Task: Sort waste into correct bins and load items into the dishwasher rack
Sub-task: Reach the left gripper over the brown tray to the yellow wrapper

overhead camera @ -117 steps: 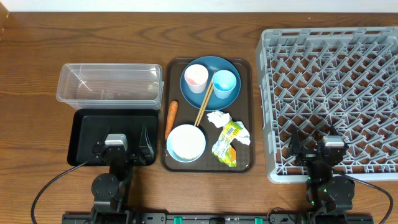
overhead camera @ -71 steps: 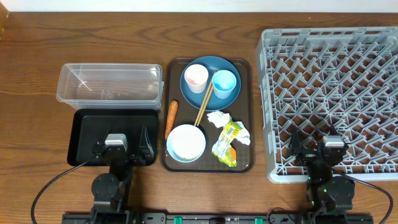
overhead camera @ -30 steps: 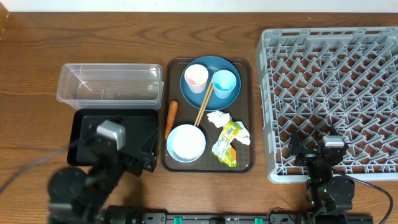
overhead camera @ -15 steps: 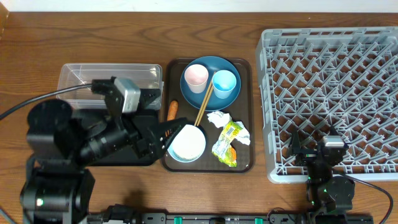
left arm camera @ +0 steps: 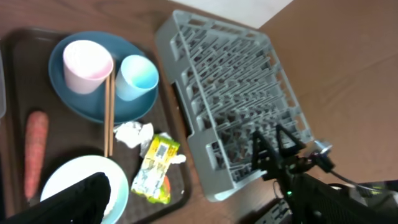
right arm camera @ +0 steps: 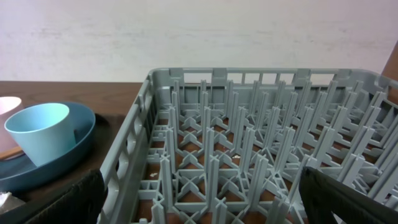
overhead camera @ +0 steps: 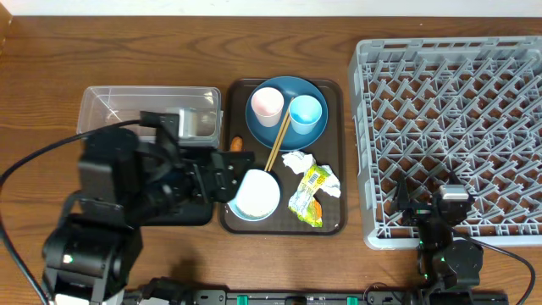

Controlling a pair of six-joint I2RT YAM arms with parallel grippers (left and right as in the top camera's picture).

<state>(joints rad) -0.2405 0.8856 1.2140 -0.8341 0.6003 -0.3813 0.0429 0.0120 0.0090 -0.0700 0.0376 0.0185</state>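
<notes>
Wooden bench (overhead camera: 51,68), both arms at its near edge; my left gripper (overhead camera: 227,165) has its jaws spread wide and holds nothing; it hangs over the left edge of the brown tray (overhead camera: 339,152), above the carrot (left arm camera: 36,152); contact, cannot tell. Bowl (overhead camera: 258,196) just beside it at the tray's near-left corner; chopsticks (overhead camera: 278,142), tissue (overhead camera: 296,161) and wrapper (overhead camera: 312,195) mid-tray; plate (overhead camera: 286,85) at the far end carries pink cup (overhead camera: 267,106) and blue cup (overhead camera: 306,114); clear container (overhead camera: 110,114) sits off the tray's left edge. Right gripper (right arm camera: 199,180) equally wide, empty, at the near edge of the rack (overhead camera: 449,110).
</notes>
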